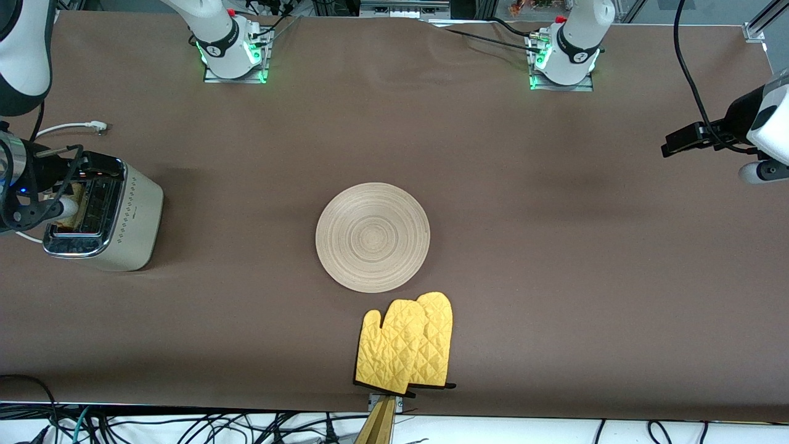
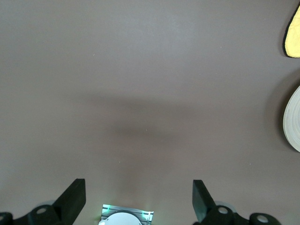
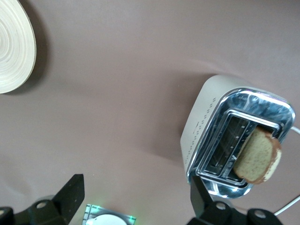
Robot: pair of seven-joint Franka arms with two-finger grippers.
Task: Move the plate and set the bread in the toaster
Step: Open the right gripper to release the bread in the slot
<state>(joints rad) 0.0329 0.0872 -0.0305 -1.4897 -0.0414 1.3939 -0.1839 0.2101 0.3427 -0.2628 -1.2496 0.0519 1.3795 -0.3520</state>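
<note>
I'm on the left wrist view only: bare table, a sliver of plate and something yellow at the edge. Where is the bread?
Observer: The bread stands tilted in one slot of the toaster, most of the slice sticking out above the chrome top.
Operator: Is the right gripper holding it?
Observer: No. The right gripper is open, up over the toaster, and the slice is free of its fingers.
Operator: What is the yellow thing?
Observer: A pair of yellow oven mitts, lying nearer the front camera than the plate, one overlapping the other.
Operator: And my gripper?
Observer: The left gripper is open and empty, over bare table at the left arm's end.
</note>
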